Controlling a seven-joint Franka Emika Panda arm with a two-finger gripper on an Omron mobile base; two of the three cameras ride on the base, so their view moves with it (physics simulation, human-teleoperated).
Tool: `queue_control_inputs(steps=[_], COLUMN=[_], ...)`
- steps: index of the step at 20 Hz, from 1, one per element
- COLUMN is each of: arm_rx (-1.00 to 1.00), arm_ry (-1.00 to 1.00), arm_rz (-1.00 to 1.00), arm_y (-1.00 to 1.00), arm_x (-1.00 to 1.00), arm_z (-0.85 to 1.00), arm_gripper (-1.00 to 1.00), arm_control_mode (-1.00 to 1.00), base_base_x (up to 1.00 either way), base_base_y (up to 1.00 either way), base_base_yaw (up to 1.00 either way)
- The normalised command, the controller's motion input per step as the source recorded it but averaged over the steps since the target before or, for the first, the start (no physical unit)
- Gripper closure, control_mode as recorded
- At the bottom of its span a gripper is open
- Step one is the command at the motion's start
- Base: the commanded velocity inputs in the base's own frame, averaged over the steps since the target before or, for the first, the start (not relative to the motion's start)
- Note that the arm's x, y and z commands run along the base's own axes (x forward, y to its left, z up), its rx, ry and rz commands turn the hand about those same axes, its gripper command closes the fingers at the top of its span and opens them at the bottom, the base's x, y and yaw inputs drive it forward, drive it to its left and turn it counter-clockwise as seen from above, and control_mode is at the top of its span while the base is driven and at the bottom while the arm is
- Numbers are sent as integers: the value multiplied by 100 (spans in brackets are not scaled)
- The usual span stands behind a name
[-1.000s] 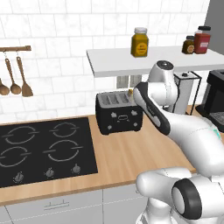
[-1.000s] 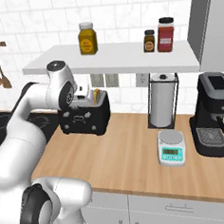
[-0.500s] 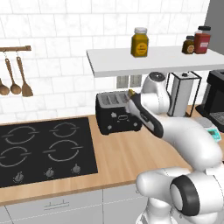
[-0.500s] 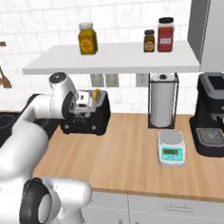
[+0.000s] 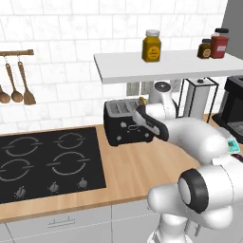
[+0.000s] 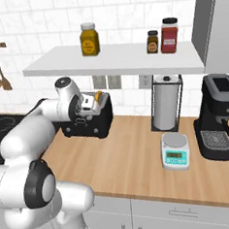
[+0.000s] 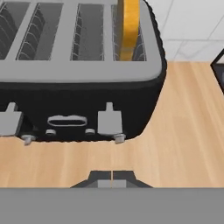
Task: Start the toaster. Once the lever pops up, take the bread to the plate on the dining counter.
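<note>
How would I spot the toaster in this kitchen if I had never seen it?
Find the white wall shelf carrying jars. On the wood worktop below its left end, just right of the black hob, sits the toaster. It is a small black box with long slots on top and an orange-crusted bread slice standing in one.

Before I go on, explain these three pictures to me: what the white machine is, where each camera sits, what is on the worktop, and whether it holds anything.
The white machine is a robot arm on a base that can drive. Two pictures come from cameras on that base, behind the arm to its left and right. The third comes from a camera on the hand, looking along the gripper, which is shut and holds nothing. It points at the front of the toaster, a black box on the wood worktop. A slice of bread stands in the toaster's end slot. Also on the worktop: a black hob, a paper towel roll, a small scale and a coffee machine.
</note>
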Motion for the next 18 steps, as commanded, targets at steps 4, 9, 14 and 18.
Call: queue_control_inputs(steps=[4, 9, 14, 18], arm_rx=[0, 0, 0, 0], arm_ry=[0, 0, 0, -1], arm_rz=[-3, -1, 0, 0], arm_y=[0, 0, 0, 0], arm_x=[44, 31, 32, 20], arm_z=[-23, -29, -19, -19], arm_gripper=[100, 100, 100, 100], arm_control_mode=[-100, -100, -100, -100], base_base_x=[0, 0, 0, 0], base_base_y=[0, 0, 0, 0], base_base_yaw=[0, 0, 0, 0])
